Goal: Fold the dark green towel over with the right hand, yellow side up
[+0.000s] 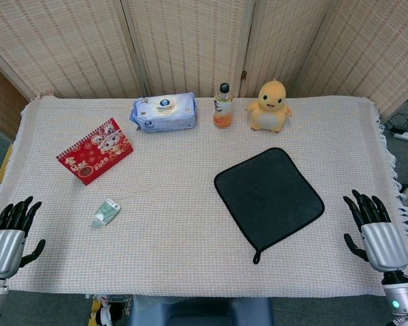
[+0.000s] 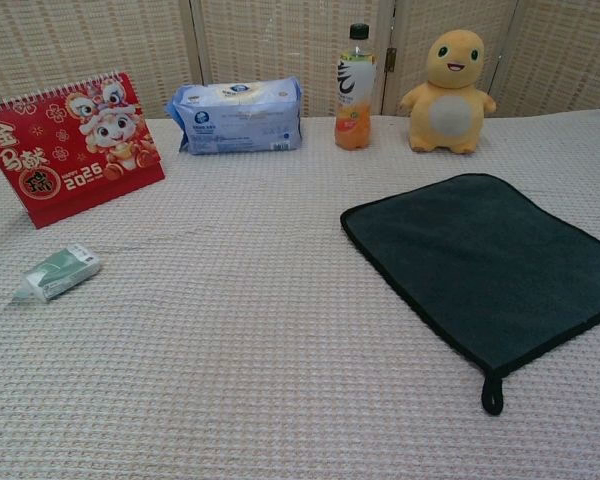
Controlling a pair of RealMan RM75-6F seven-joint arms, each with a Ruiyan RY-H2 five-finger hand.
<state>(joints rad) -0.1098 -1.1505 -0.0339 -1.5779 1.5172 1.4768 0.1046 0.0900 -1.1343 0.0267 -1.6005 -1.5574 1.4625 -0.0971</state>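
Note:
The dark green towel (image 1: 268,197) (image 2: 490,265) lies flat and unfolded on the table, right of centre, turned at an angle, with a small hanging loop (image 2: 492,396) at its near corner. No yellow side shows. My right hand (image 1: 372,227) rests at the table's near right edge, fingers spread and holding nothing, a short way right of the towel. At the near left edge my left hand (image 1: 10,234) is likewise open and empty. Neither hand appears in the chest view.
Along the back stand a blue wet-wipes pack (image 1: 164,112), an orange drink bottle (image 1: 222,106) and a yellow plush duck (image 1: 268,106). A red 2026 desk calendar (image 1: 95,151) and a small green packet (image 1: 106,212) lie on the left.

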